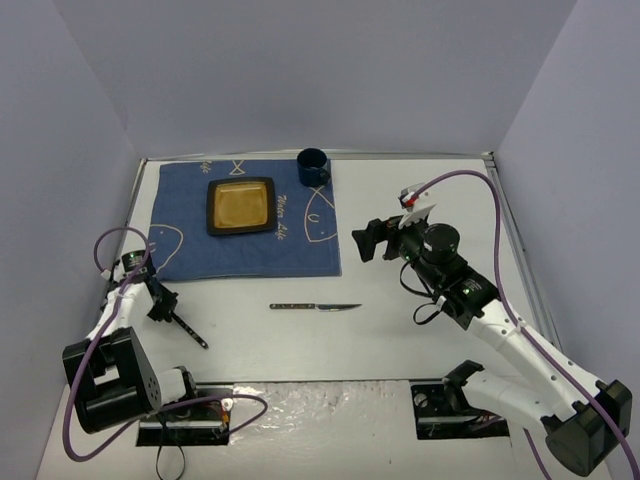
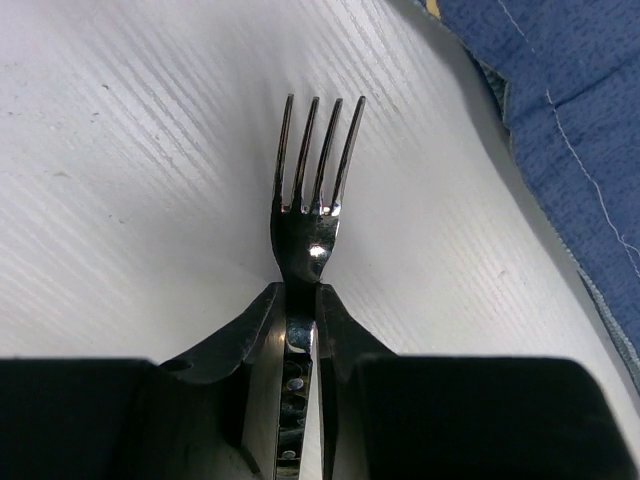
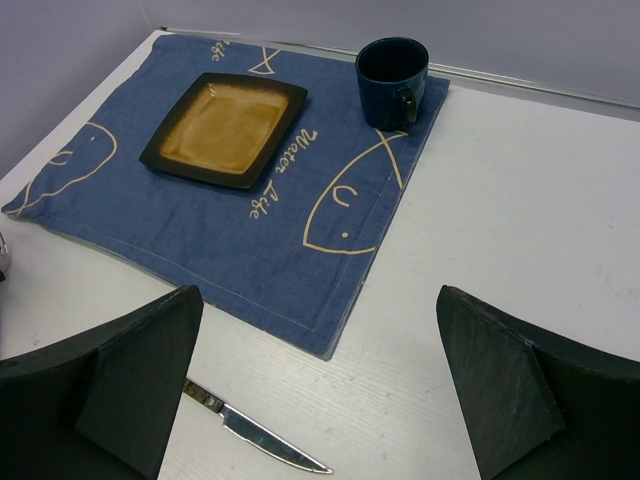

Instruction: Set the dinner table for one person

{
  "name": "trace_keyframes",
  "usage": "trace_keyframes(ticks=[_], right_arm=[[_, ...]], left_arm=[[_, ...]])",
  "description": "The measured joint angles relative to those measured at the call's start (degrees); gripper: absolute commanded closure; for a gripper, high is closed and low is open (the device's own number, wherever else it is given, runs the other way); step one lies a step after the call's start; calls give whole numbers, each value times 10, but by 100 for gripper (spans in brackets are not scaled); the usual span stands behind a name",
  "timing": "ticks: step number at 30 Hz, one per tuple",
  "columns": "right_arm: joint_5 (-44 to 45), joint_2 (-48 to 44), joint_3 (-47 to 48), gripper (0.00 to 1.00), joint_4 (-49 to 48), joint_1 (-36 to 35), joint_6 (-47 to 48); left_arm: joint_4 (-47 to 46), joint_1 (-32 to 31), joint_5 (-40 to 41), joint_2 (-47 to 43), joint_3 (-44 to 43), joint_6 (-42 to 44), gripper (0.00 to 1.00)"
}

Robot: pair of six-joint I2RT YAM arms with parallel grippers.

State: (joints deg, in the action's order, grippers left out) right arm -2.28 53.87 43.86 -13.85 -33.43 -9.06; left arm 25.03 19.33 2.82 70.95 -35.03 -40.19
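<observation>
Left gripper (image 2: 300, 300): clenched on the fork (image 2: 312, 200) by its handle, tines forward, at the near-left of the dinner table (image 2: 120, 150), just beside the cloth (image 1: 250, 250). Right gripper (image 3: 320, 345): released, holding nothing. On the cloth: plate (image 1: 240, 206), mug (image 1: 313, 167). Knife (image 1: 315, 307) lies on bare table near the cloth's near edge. Step, as judged: placing the fork. The next move calls for laying it left of the plate.

I count on my screens: 1 fork (image 2: 310, 215) | 1 knife (image 1: 315, 307) | 1 plate (image 1: 240, 206) | 1 mug (image 1: 313, 167) | 1 cloth (image 1: 250, 255) | 1 table (image 1: 250, 340)
</observation>
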Motion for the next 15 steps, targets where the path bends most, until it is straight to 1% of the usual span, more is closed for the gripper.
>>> trace_keyframes(ticks=[4, 8, 15], right_arm=[[0, 4, 0, 0, 0, 0, 1], [0, 4, 0, 0, 0, 0, 1], [0, 6, 0, 0, 0, 0, 2]], left_arm=[[21, 0, 2, -5, -15, 11, 100], [40, 0, 6, -5, -49, 35, 100], [66, 0, 10, 11, -159, 100, 100]])
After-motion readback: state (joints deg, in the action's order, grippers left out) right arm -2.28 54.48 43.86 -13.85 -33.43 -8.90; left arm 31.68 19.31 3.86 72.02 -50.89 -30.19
